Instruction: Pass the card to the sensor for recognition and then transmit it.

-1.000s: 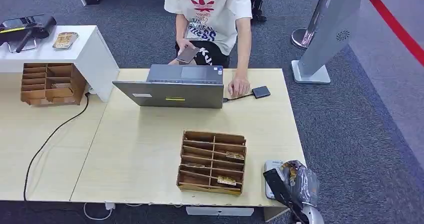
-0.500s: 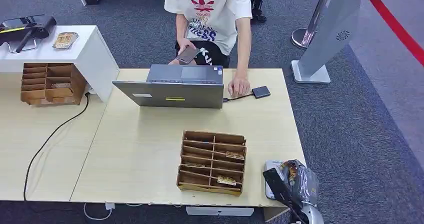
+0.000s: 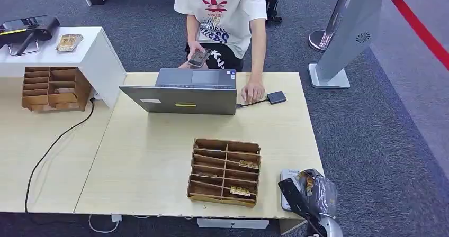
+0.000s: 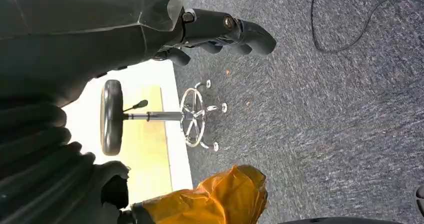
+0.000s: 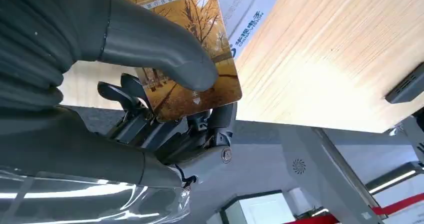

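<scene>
Little had shifted on your side: only the person's phone had tilted, while your right hand stayed over the white sensor by the table edge. Its thumb and dark fingers pinched the card, a thin, glossy, stiff rectangle printed with autumn trees. Held that flat between smooth pads, it could have slid out or tipped off the reader. Your left hand hung over carpet, fingers open and holding nothing.
</scene>
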{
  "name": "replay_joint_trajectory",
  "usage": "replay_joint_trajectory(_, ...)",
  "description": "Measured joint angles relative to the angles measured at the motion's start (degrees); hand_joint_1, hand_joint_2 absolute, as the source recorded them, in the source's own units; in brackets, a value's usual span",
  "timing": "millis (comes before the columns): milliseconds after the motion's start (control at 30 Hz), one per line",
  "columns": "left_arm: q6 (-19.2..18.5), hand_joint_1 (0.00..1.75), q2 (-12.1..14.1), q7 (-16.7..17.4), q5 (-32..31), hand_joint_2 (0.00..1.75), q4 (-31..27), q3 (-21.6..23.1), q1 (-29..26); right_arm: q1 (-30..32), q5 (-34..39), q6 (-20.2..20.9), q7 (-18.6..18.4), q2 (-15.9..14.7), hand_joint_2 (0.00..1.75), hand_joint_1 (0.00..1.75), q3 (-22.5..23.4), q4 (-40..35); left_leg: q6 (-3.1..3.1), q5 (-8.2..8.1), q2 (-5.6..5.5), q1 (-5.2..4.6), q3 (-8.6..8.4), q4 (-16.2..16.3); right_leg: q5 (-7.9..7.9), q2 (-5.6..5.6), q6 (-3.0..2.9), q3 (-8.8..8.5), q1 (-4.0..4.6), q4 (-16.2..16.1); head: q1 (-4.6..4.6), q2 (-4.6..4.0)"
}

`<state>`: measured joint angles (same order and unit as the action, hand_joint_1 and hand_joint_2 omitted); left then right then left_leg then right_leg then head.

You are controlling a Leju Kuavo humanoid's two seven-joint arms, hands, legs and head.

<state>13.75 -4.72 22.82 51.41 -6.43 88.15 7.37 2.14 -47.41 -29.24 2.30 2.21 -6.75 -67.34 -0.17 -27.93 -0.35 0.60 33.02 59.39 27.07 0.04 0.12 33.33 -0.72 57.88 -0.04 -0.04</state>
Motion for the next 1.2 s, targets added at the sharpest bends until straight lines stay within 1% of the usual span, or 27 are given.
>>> replay_joint_trajectory(500,-0.13,0.0,0.0,0.04,-0.09,1.75,0.0,0.0,0.0,0.29,-0.04,-0.11,0.02,0.02,1.75,1.75,0.0,-0.02,0.0,0.0,0.0,0.0,0.0,0.0,0.0,0.0,0.0,0.0,0.0,0.0,0.0,0.0)
replay_joint_trajectory(933,-0.87,0.0,0.0,1.4,-0.65,1.75,0.0,0.0,-0.01,1.3,-0.5,-0.07,-0.55,0.2,1.75,1.75,0.0,-0.63,0.0,0.0,0.0,0.0,-0.06,0.0,0.0,0.0,0.0,-0.06,0.0,-0.01,0.0,0.0)
replay_joint_trajectory(1100,-0.96,0.0,-0.02,1.88,-0.96,1.75,0.0,0.0,-0.15,3.34,1.2,-0.11,1.05,0.55,1.75,1.75,0.0,-3.08,0.0,0.0,-0.01,0.0,-0.05,0.0,0.0,-0.02,0.0,-0.06,0.0,-0.01,0.0,0.0)
replay_joint_trajectory(1200,-0.9,0.0,-0.02,1.86,-0.48,1.75,0.0,0.0,-0.16,4.79,3.26,-1.18,3.33,1.05,1.75,1.75,0.0,-6.04,0.0,0.0,-0.01,0.0,0.0,0.0,0.01,-0.01,0.0,-0.02,0.0,-0.01,0.0,0.0)
